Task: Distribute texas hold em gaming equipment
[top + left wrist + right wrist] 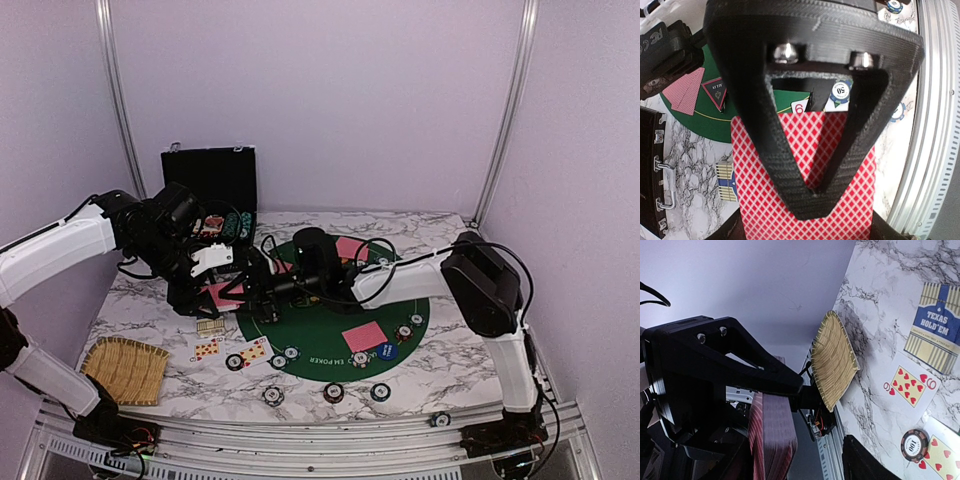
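Near "100" chip (915,444), "TEXAS HOLD'EM" box (936,322)

Case (212,178) behind felt (310,352); straw mat (125,368) front-left; 3 chips (333,392) before felt.

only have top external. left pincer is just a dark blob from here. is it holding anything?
Observer: Yes. The left wrist view shows the left pincer shut on a red-backed deck, with one finger of the right pincer across the top card.
Operator: ok. and the small tan box just below that pincer in my view, what is it?
Observer: The right wrist view is close enough to read the print on the small tan box. It says TEXAS HOLD'EM on a blue panel with gold stripes.
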Controlling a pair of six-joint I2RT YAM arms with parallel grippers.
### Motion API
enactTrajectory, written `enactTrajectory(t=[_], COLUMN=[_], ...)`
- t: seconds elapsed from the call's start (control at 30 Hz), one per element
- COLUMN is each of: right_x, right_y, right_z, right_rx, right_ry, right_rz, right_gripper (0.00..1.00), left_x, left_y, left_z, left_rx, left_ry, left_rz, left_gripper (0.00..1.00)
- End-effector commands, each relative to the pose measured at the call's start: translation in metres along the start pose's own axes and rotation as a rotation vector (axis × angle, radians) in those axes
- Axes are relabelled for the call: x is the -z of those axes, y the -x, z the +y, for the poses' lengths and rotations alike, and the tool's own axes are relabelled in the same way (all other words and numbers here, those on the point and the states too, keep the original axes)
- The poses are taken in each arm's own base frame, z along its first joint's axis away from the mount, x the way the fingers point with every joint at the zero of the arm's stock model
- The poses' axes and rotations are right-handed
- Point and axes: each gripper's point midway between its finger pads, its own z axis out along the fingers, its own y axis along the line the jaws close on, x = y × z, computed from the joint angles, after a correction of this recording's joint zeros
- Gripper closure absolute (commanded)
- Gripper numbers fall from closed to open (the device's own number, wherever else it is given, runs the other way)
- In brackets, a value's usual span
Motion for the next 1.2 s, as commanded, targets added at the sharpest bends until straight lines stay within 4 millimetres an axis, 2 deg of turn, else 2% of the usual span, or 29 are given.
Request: enactTrajectory(t=[0.0, 0.3, 0.53, 1.17], right_x=[0.013, 0.021, 0.028, 0.041], right_y=[-0.003, 0.000, 0.002, -0.001], right_z=[-0.013, 0.002, 0.023, 0.032], right_rx=[-0.031, -0.005, 0.036, 0.039], right_ry=[-0.048, -0.025, -0.002, -0.010], right_rz=[0.005, 0.001, -0.005, 0.005], right_gripper=[0.41, 0.50, 0.75, 0.76], left_x=[0.013, 0.013, 0.011, 0.011], left_y=[0.008, 0.007, 0.005, 0.004], left_z=[-0.001, -0.001, -0.001, -0.001], left_rx=[-0.020, -0.020, -0.020, -0.020], left_ry=[0.020, 0.020, 0.022, 0.023], left_rz=[-0.046, -0.043, -0.032, -0.031], left_gripper=[1.00, 1.00, 1.00, 1.00])
